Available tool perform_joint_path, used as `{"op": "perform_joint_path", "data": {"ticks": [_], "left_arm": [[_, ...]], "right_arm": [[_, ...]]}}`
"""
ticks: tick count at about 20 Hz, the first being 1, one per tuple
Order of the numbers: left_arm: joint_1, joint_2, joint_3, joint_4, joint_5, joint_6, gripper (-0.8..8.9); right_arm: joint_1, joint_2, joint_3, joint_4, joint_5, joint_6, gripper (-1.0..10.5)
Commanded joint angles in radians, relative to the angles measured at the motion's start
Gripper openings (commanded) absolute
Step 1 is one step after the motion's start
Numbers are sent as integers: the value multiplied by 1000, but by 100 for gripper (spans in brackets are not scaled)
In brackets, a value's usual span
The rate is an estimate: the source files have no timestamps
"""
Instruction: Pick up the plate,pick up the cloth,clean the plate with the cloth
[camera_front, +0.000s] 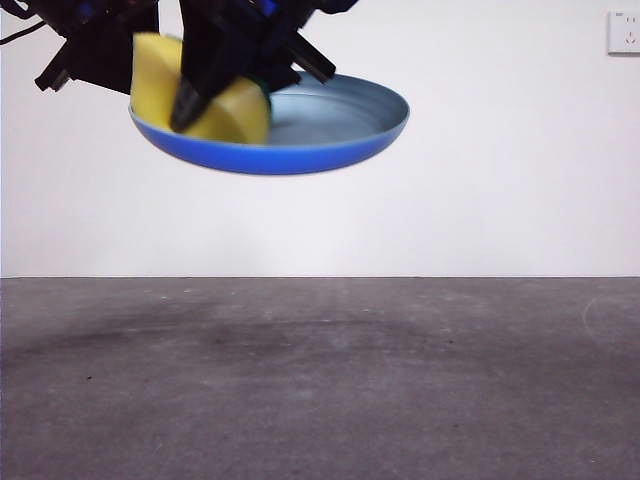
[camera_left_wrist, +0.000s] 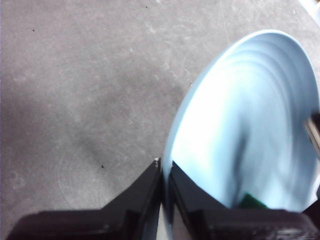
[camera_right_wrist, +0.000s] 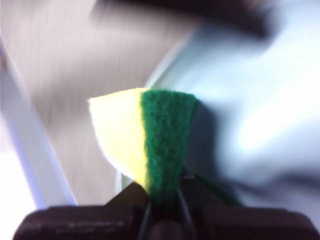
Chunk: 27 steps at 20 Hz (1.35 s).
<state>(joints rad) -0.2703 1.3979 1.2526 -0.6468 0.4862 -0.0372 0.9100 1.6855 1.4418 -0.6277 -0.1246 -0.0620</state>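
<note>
Bare grey tabletop (camera_front: 320, 400), left gripper (camera_left_wrist: 164, 172) clamped on plate (camera_front: 330, 125) rim aloft, right gripper (camera_right_wrist: 162, 197) pinching cloth (camera_right_wrist: 145, 140) against plate's inside.

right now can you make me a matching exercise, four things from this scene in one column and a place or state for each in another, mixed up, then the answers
Column one:
1. plate
2. sponge
3. left gripper
4. table

Column two:
A. pinched on the plate's rim
B. yellow with a green layer, held by the right gripper
C. grey, lying bare below the raised things
D. light blue, lifted in the air

Pairs: 1-D, 2-B, 3-A, 4-C
</note>
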Motion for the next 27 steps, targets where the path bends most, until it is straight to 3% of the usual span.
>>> {"op": "perform_joint_path", "data": {"ticks": [1, 5, 6, 8, 11, 15, 20, 22, 25, 27], "left_arm": [[13, -2, -1, 6, 39, -37, -8], [17, -2, -1, -59, 40, 0, -8], [16, -2, -1, -82, 40, 19, -8], [14, -2, -1, -105, 43, 29, -8], [7, -2, -1, -127, 47, 45, -8], [-8, -2, -1, -124, 48, 47, -8], [-12, -2, -1, -98, 1, 47, -8], [-11, -2, -1, -92, -94, 47, -8], [1, 26, -1, -89, -326, 69, -8], [31, 83, -1, -66, -330, 69, -8]], "right_arm": [[-13, 24, -13, -153, 145, -50, -16], [-64, 24, -13, -193, 469, -50, -16], [-85, 24, -13, -163, 511, -37, -16], [-106, 24, -13, -100, 515, -21, -16], [-125, 24, -13, 18, 447, -14, -16], [-137, 24, -13, 190, 214, 19, -16], [-126, 24, -13, 259, -43, 55, -16], [-116, 23, -13, 247, -56, 68, -16], [-119, -27, -13, 155, -22, 77, -16], [-119, -82, -13, 90, 57, 68, -16]]}}
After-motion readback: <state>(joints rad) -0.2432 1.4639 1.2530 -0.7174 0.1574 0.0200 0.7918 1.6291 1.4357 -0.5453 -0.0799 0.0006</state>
